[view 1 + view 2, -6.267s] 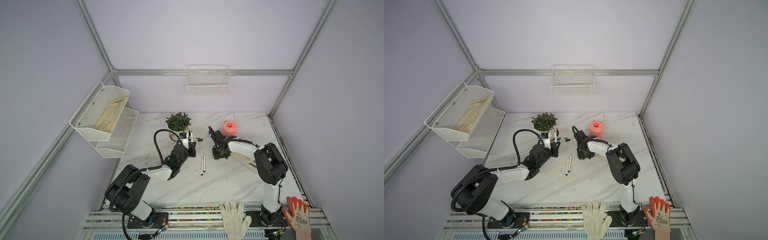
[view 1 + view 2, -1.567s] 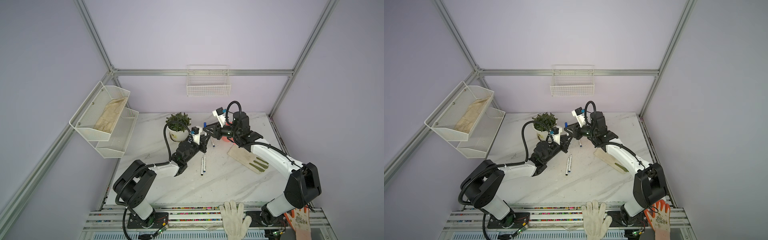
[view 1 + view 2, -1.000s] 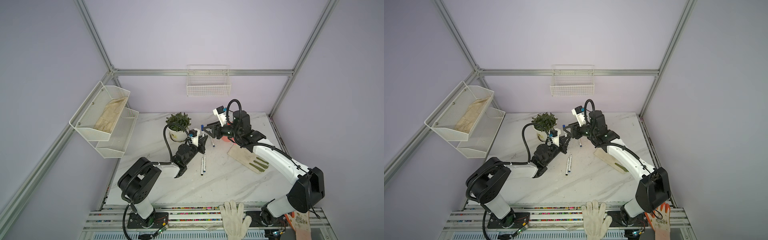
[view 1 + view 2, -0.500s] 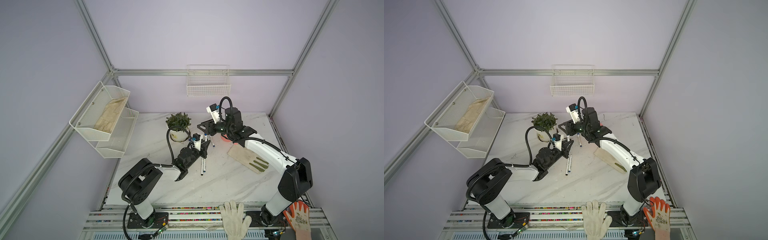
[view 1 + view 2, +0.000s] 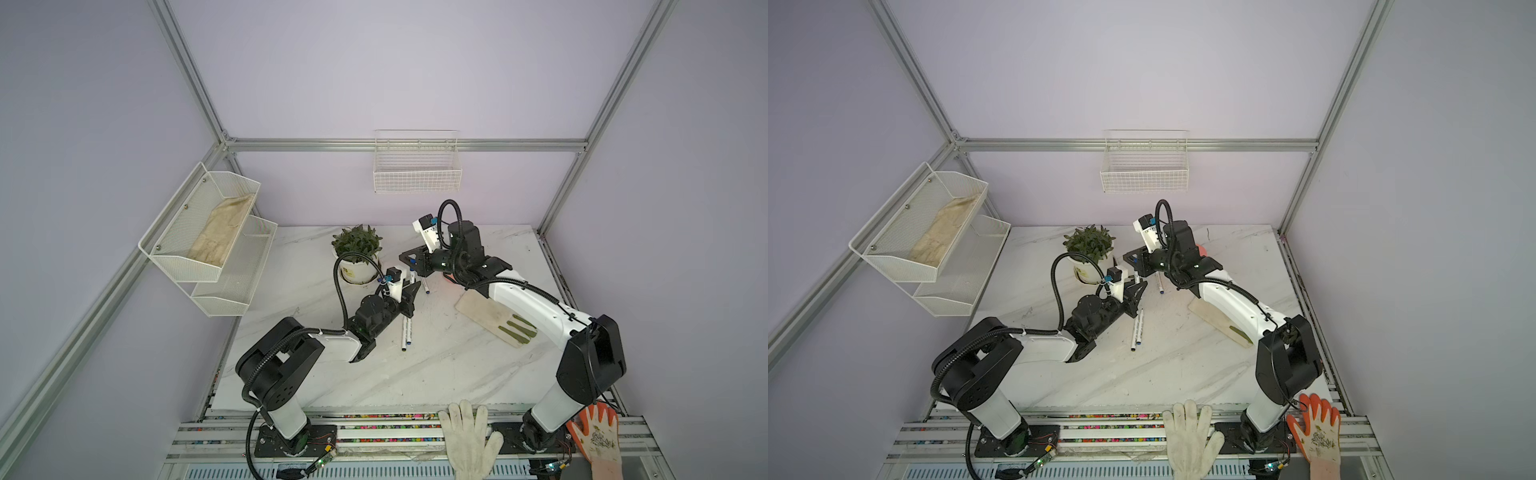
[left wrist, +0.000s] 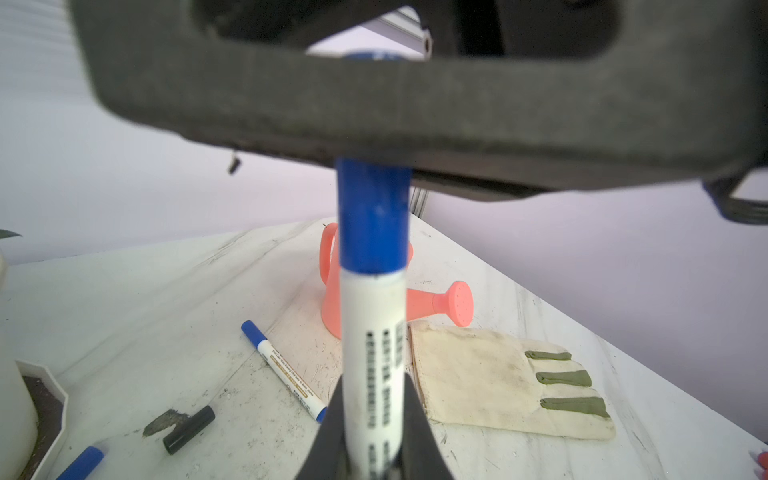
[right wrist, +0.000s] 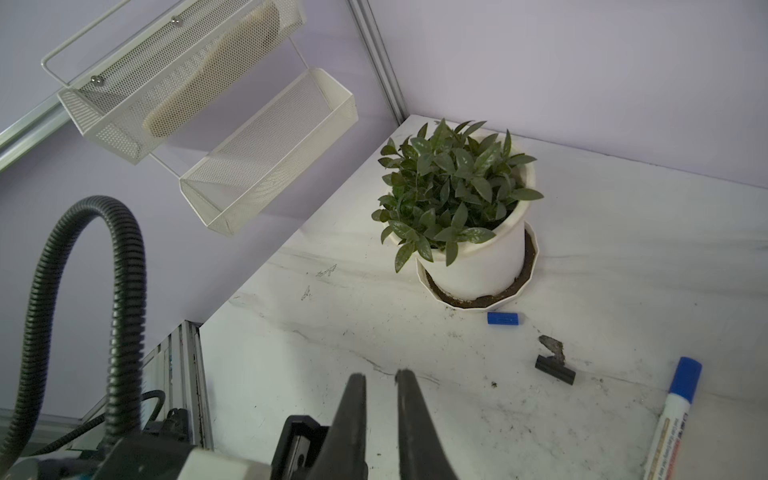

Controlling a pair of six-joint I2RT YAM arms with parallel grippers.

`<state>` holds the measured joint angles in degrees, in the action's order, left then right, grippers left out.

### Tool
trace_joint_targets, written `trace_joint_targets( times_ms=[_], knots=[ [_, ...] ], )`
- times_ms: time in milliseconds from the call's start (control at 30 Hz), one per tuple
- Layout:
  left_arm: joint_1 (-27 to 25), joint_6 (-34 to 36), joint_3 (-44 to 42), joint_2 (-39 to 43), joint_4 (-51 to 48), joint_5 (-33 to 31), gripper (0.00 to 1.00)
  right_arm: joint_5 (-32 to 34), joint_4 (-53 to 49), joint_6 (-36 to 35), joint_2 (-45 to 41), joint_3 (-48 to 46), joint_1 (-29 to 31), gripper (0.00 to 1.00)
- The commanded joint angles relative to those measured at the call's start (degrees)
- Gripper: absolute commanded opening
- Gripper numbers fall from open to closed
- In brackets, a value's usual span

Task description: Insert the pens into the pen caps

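My left gripper (image 6: 374, 380) is shut on a white pen (image 6: 372, 332) held upright, with a blue pen cap (image 6: 374, 216) on its upper end. In both top views this gripper (image 5: 409, 291) (image 5: 1139, 286) sits mid-table. My right gripper (image 5: 403, 257) (image 7: 381, 374) hovers just above it, shut on the cap; its dark finger crosses in front of the cap's top. A capped pen (image 6: 282, 372) (image 7: 673, 419) lies on the table. A loose blue cap (image 7: 504, 318) and a black cap (image 7: 555, 370) lie near the pot. Two more pens (image 5: 405, 332) lie side by side nearer the front.
A potted plant (image 5: 357, 257) stands at the back left of the marble table (image 5: 436, 374). A pink watering can (image 6: 440, 303) and a cream glove (image 5: 494, 320) lie to the right. A dark scrap (image 7: 552, 345) touches the black cap. Wire baskets (image 5: 208, 245) hang on the left wall.
My right gripper's jaws have closed from about half open, and it has shifted slightly left above the pen. The left gripper with its pen moved a little to the right.
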<state>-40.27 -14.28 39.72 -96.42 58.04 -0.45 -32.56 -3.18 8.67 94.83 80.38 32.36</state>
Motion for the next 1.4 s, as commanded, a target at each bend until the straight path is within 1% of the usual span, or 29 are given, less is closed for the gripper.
trace_joint_targets(
  times_ms=[0,100,200,267,333,433,533,600,700,767,867,967,1000,1100,1200,1267,1367],
  knots=[
    [-0.11,1.01,-0.53,3.34,3.27,-0.85,0.00,-2.27,-0.94,1.22,-0.19,-1.19,0.71,0.00],
    [-0.16,0.48,-0.04,5.06,3.82,-3.24,0.00,-2.60,-1.38,1.61,0.41,-2.77,0.69,0.00],
    [0.46,-1.79,1.32,6.58,5.84,-6.58,0.00,-2.63,-4.29,-0.35,1.68,-4.19,0.79,0.00],
    [1.45,-3.23,2.70,7.01,6.80,-6.93,0.00,-2.86,-5.73,-1.72,2.12,-5.74,0.91,0.00],
    [1.86,-3.40,4.60,7.45,5.52,-7.89,0.00,-2.61,-5.69,-2.45,1.81,-7.77,0.97,0.00],
    [2.04,-2.66,8.21,8.32,-1.92,-9.31,0.00,-2.18,-4.58,-2.86,1.30,-9.92,0.95,0.00],
    [2.04,-2.13,12.47,9.12,-14.21,-10.25,0.00,-0.53,-4.05,-1.84,1.71,-9.42,0.95,0.00],
    [1.92,-3.01,14.46,9.40,-21.10,-10.93,0.00,1.01,-3.73,-1.03,2.02,-8.47,0.81,0.00],
    [1.96,-5.71,13.19,9.93,-22.46,-11.30,0.00,2.94,-3.72,0.56,2.67,-7.01,0.81,0.00],
    [1.99,-7.08,12.18,10.07,-22.70,-12.02,0.00,3.44,-3.25,-0.51,2.57,-7.23,0.78,0.00],
    [1.87,-9.35,11.43,10.46,-24.82,-14.74,0.00,3.62,-0.31,0.11,1.66,-8.88,0.82,0.00],
    [2.14,-10.78,12.21,10.40,-28.04,-17.17,0.00,3.25,-1.32,-0.42,2.04,-8.65,0.78,0.00],
    [2.35,-11.02,12.45,10.31,-28.20,-17.48,0.00,3.04,-2.51,-1.83,2.43,-8.44,1.04,0.00],
    [3.96,-11.89,12.48,10.03,-25.20,-14.86,0.00,2.84,-2.88,-1.92,2.84,-9.30,1.27,0.00],
    [7.24,-16.11,13.05,9.51,-21.32,-8.23,0.00,2.52,-2.76,-1.87,2.41,-9.82,1.26,0.00],
    [8.69,-18.11,13.98,9.17,-20.89,-6.01,0.00,2.50,-2.68,-1.62,2.03,-9.76,0.73,0.00],
    [8.64,-14.76,15.62,9.22,-22.95,-5.42,0.00,0.92,-2.42,-0.25,2.12,-8.94,-1.05,0.00]
  ],
)
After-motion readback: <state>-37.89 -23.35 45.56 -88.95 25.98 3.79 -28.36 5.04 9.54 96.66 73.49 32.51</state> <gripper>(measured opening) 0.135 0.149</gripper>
